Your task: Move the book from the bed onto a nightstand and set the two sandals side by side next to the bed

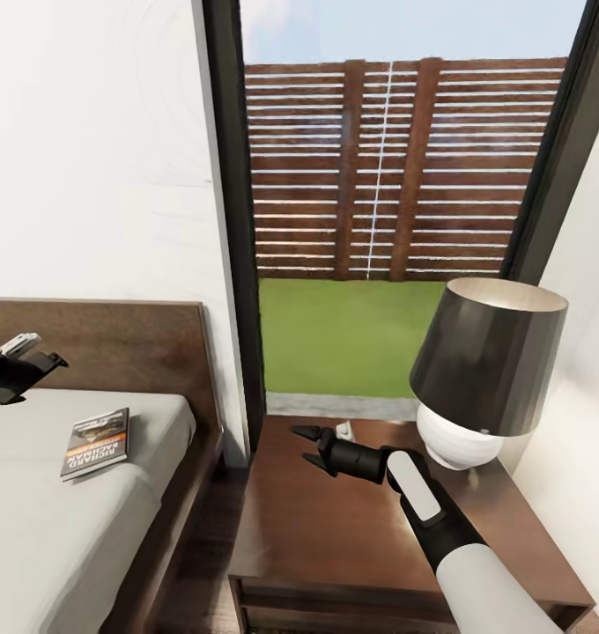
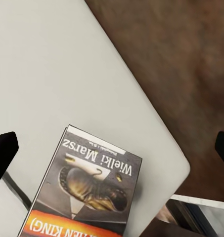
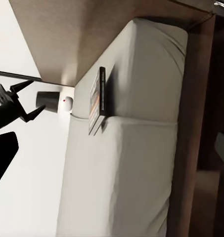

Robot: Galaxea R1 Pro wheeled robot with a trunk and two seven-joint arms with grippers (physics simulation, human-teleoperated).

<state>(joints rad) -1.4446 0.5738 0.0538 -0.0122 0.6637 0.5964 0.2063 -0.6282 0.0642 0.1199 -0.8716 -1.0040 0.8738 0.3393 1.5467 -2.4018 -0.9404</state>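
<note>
The right arm's white forearm shell, smooth and rounded, runs up from the near edge of the head view into a black wrist and the right hand (image 1: 306,446), whose two pointed black fingers stand spread above the nightstand (image 1: 335,537), pinching nothing. That nightstand is one boxy cabinet of glossy dark-brown wood with a flat top. On its far right corner stands one lamp (image 1: 484,370): a round white base under a dark, tapered shade with a pale inner lining.

To the left lies the bed (image 1: 88,528), its dark brown wooden headboard flat and grained, its pale grey mattress plain, smooth and round-cornered. One book (image 1: 95,443) rests flat on the mattress near the headboard, a thin paperback with a dark grey cover, an orange band and white lettering. The left hand (image 1: 26,370), black and angular, hovers over the mattress above the book, fingers apart and empty.

Behind, one tall dark-framed window (image 1: 396,176) shows a slatted brown wooden fence and green lawn.
</note>
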